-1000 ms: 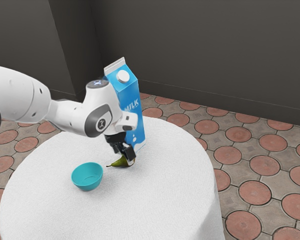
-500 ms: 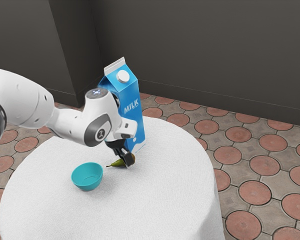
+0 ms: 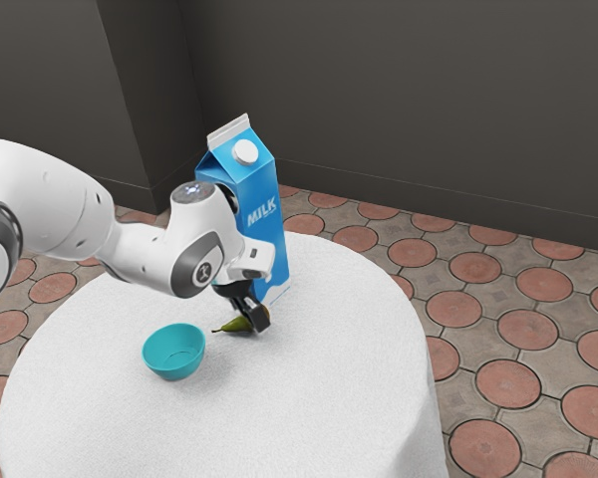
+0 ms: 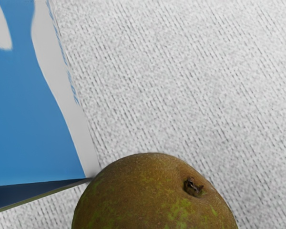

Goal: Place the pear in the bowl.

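Note:
In the exterior view the black gripper (image 3: 254,316) is down at the green pear (image 3: 236,325), hiding part of its thick end. The pear lies on its side on the white cloth, its stem toward the exterior view's left. How tightly the gripper sits around it cannot be made out. The teal bowl (image 3: 174,352) stands upright a short way from the stem end; its visible inside holds nothing. In the wrist view the brownish round end of the pear (image 4: 152,198) lies close under the hand.
A tall blue milk carton (image 3: 261,214) stands just behind the gripper and pear in the exterior view. Its blue side (image 4: 33,105) is close beside the pear in the wrist view. The round table (image 3: 309,408) has a white cloth.
My hand has tilted and shifted slightly around the pear, with its lower part now covering more of the thick end. Pear, bowl and carton appear in the same places.

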